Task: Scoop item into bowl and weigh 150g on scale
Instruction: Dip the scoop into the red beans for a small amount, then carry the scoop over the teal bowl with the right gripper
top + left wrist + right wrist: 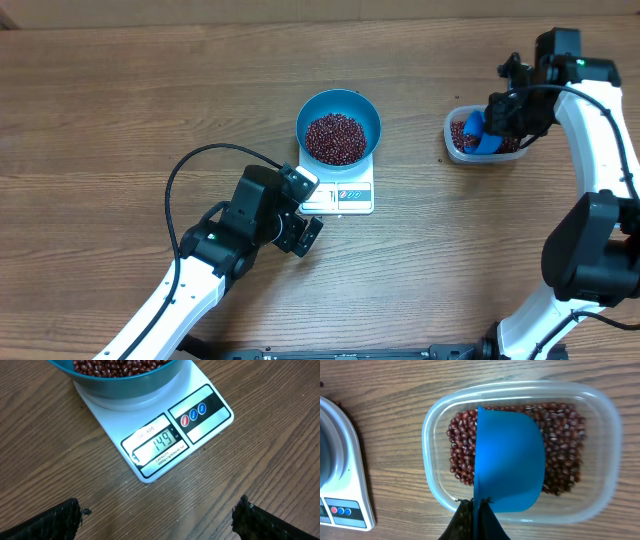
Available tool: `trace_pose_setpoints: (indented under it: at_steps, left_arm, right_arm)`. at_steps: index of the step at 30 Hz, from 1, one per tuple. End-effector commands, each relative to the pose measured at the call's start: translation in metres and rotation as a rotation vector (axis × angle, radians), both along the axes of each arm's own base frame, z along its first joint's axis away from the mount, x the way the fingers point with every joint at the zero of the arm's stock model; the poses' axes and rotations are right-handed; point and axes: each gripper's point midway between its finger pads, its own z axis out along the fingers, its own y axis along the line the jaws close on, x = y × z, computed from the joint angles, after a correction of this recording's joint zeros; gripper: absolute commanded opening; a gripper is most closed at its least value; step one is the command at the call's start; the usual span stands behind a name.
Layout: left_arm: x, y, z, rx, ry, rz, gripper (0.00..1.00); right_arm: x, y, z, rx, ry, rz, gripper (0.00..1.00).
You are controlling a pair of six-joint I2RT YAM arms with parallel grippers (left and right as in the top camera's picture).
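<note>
**1. Left end effector** [308, 208]: Your jaws stand fully apart with nothing between them. The dark fingertips [65, 517] show only at the lower corners of the wrist view. The unit sits over the bare counter [120, 100], just off the display edge of the scale.

**2. Scale** [165, 420]: White, flat and square. Its display strip and three round buttons face your left end effector. The display reads 149.

**3. Bowl** [370, 110]: Bright blue, round and deep. It stands upright on the scale and overhangs the platform.

**4. Beans** [335, 138]: A dark red-brown heap covers the bottom of the bowl, with the blue wall clear all around it.

**5. Right end effector** [476, 517]: Your jaws are pressed together on the near edge of a blue scoop [510, 465]. The unit is well apart from the scale, on the far right of the counter.

**6. Scoop:** It lies across the middle of a clear plastic tub [426, 435], within its rim. You cannot tell whether it touches the contents.

**7. Tub:** Rectangular with rounded corners, resting on the counter. More beans show inside it on either side of the scoop.
</note>
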Motion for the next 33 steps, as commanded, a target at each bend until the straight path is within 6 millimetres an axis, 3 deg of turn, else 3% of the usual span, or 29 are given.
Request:
trace_pose_setpoints:
  at_steps: [1,5,8,13,18,22,27,33]
  left_arm:
    - [0.002,0.002,-0.001,-0.005,0.007,0.025,1.00]
    - [0.002,0.002,-0.001,-0.005,0.007,0.025,1.00]
    - [0.002,0.002,-0.001,-0.005,0.007,0.025,1.00]
    - [0.002,0.002,-0.001,-0.005,0.007,0.025,1.00]
    - [0.002,0.002,-0.001,-0.005,0.007,0.025,1.00]
    - [0.002,0.002,-0.001,-0.005,0.007,0.025,1.00]
    - [0.002,0.002,-0.001,-0.005,0.007,0.025,1.00]
    - [0.002,0.002,-0.001,-0.005,0.007,0.025,1.00]
  right_arm:
    - [0.011,0.000,0.030,0.032,-0.070,-0.001,0.04]
    - [0.005,-0.005,0.048,0.101,-0.073,-0.003,0.04]
    - [0.003,-0.017,0.049,0.100,-0.070,-0.030,0.04]
    - [0.002,-0.019,0.048,0.088,-0.071,-0.017,0.04]
    - [0.004,-0.004,0.067,0.203,-0.109,0.010,0.04]
    - [0.007,0.011,0.098,0.298,-0.172,0.056,0.04]
    - [0.011,0.066,0.127,0.399,-0.231,0.190,0.04]
    - [0.009,0.126,0.131,0.409,-0.242,0.337,0.04]
